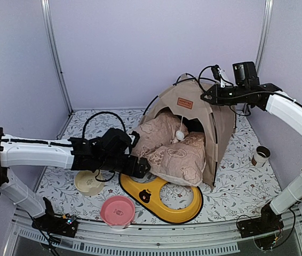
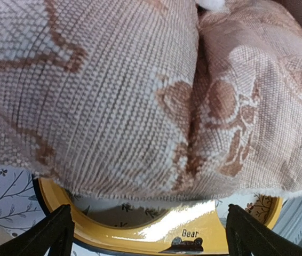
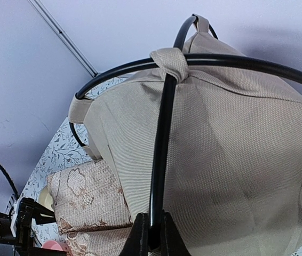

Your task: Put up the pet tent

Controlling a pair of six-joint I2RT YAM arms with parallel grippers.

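Observation:
The beige pet tent point(image 1: 215, 120) stands at the back right, with black poles crossing over its top, a brown label point(image 1: 185, 102) and a white pom-pom point(image 1: 180, 135) hanging in the arched doorway. A tan floral pillow point(image 1: 169, 152) spills out of the doorway. My right gripper point(image 3: 153, 234) is shut on a black pole point(image 3: 161, 149) against the tent fabric point(image 3: 236, 160), near the tent's top point(image 1: 207, 97). My left gripper point(image 2: 153, 234) is open, its fingers point(image 2: 60, 229) wide apart just in front of the pillow point(image 2: 113, 96), low at the pillow's front left edge point(image 1: 142, 161).
A yellow bear mat point(image 1: 161, 201) lies under the pillow's front edge and shows between my left fingers point(image 2: 193, 224). A pink bowl point(image 1: 117, 209) and a cream bowl point(image 1: 88, 182) sit near the front left. A cup point(image 1: 260, 156) stands at the right. A black cable point(image 1: 103, 114) loops behind my left arm.

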